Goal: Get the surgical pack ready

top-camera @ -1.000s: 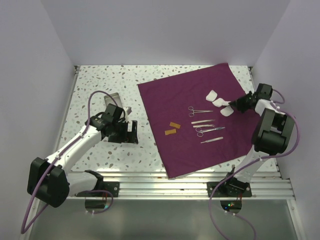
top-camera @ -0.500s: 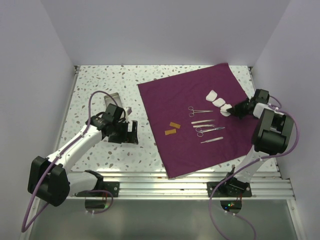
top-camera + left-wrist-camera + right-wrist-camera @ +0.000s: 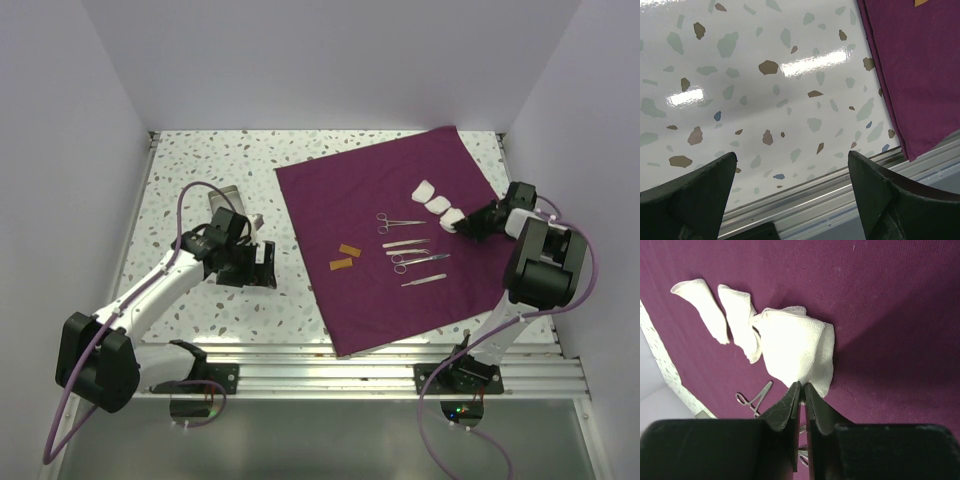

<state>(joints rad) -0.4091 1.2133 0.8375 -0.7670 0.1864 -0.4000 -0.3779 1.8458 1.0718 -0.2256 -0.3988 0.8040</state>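
L pincer (image 3: 790, 172): jaws apart, nothing held, over speckled surface (image 3: 740, 75). Purple cloth (image 3: 350, 190) at its 3 o'clock, w/ orange strips (image 3: 345, 257) and steel instruments (image 3: 410, 250). R pincer (image 3: 801, 387) just opening, letting go of white pad (image 3: 790, 347), cloth's 2 o'clock. Best lift slowly, w/o dragging cloth. Steel tray (image 3: 222, 196), 11 o'clock of L pincer: nothing seen inside, partly hidden.

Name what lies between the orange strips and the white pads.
Steel instruments, in a column on the purple cloth, lie between orange strips and white pads; the top view shows it.
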